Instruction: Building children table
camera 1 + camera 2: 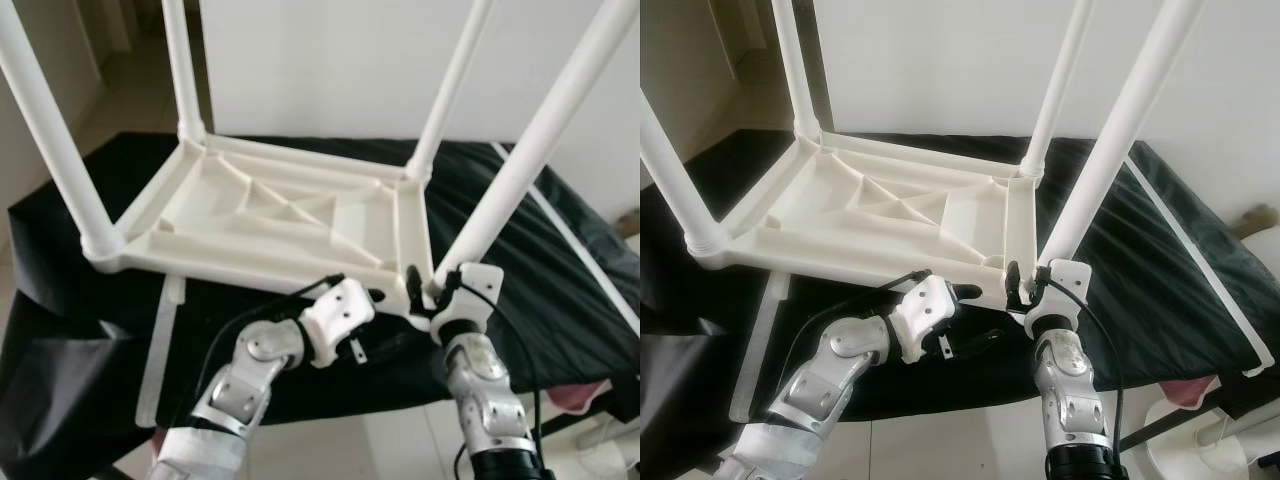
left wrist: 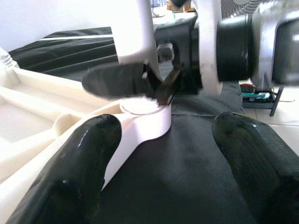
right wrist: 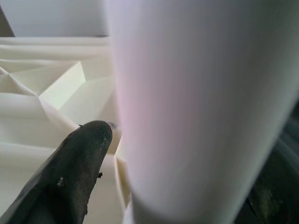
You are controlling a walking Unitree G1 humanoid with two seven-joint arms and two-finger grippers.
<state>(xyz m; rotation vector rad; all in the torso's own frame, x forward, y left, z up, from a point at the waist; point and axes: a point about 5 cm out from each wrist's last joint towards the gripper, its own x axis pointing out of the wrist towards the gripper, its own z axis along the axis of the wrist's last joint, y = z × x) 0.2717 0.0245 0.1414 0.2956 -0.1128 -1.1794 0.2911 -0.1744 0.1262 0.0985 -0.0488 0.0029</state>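
Observation:
A white plastic children's table (image 1: 270, 215) lies upside down on a black cloth (image 1: 70, 290), with all of its legs pointing up. My right gripper (image 1: 425, 290) is open around the base of the near-right leg (image 1: 530, 150), where it enters the corner socket. In the right wrist view that leg (image 3: 196, 107) stands right beside one black finger (image 3: 74, 163). My left gripper (image 1: 980, 315) is open just left of that corner, low over the cloth. In the left wrist view its fingers (image 2: 93, 158) straddle the corner of the table (image 2: 145, 126), and nothing is held between them.
A loose white strip (image 1: 160, 350) lies on the cloth at the near left. Another white strip (image 1: 580, 250) runs along the right side. A white wall stands behind. A pink item (image 1: 585, 400) and tiled floor lie past the near right edge.

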